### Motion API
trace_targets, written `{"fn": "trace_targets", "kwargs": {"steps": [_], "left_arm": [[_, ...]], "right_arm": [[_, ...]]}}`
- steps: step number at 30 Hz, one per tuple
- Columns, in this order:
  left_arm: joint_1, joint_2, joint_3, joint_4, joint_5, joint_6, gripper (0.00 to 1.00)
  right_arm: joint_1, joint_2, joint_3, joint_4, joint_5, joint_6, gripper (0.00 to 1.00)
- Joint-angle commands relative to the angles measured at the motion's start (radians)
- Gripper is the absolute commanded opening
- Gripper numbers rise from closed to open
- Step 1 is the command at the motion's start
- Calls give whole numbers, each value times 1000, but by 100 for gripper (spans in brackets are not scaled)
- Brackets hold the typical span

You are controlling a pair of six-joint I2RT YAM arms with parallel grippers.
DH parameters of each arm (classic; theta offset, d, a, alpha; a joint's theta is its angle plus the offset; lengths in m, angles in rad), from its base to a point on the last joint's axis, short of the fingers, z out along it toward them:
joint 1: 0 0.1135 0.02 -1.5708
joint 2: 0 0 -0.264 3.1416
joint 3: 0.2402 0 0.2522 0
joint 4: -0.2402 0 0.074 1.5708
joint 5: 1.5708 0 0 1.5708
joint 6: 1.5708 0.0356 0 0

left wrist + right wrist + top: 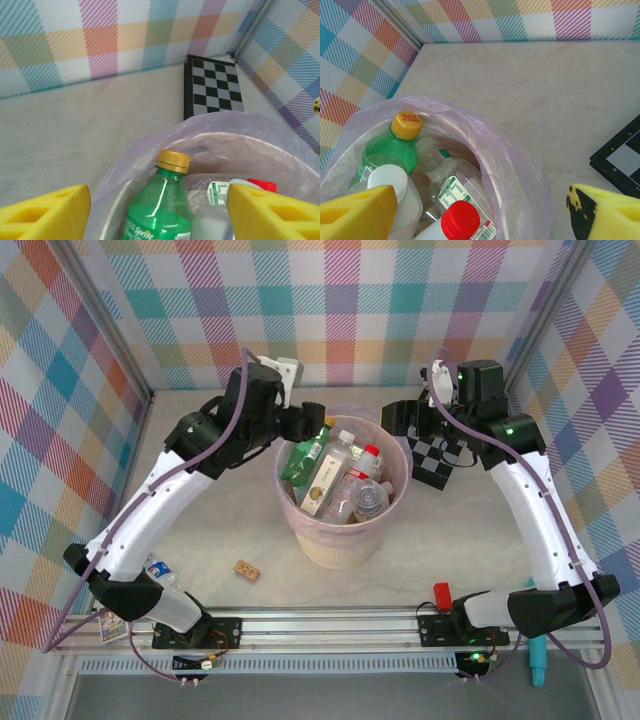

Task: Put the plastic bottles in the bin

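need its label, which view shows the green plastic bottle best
Left wrist: the green plastic bottle, yellow-capped, sits close, label legible. Right wrist shows cap and shoulder; top external, a small green shape.

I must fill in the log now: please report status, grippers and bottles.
Left gripper open, above bin. Right gripper open, empty. Plastic bottles inside bin, green bottle among them. Checkerboard beside bin, not blocking.

Inside the round cream bin lined with a pink plastic bag (340, 545), the green plastic bottle with a yellow cap (160, 210) is cut off by the left wrist view's lower edge. Right of the bin, the black-and-white checkerboard (430, 468) lies partly hidden behind the right arm.
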Motion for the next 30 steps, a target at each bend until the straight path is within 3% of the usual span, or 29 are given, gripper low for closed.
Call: {"fn": "trace_targets", "kwargs": {"steps": [1,8,12,15,17,19,22,24,30], "left_arm": [[66,-52,-11,-103,-67,-46,72],[357,-226,-241,-268,-66,-177,72],[590,-353,-457,-292,27,-201,73],[714,-404,-597,-287,78,-201,75],[761,-421,-678,-280,44,-203,78],[816,-421,-722,-290,80,-202,82],[850,-444,-759,-293,93,-211,93],[858,-453,-762,-319,45,-200,100],[885,-471,-790,-389,76,-229,100]], "right_arm": [[-6,20,43,-3,-21,-14,88],[-14,63,64,-7,4,-37,88],[-29,86,60,3,-11,-30,88],[-34,109,63,14,-35,-17,88],[-35,116,63,18,-47,-15,89],[-36,114,47,39,-60,-16,89],[-36,112,15,69,-114,-16,89],[-44,126,13,59,-153,-11,89],[-81,166,27,25,-201,-18,90]]}}
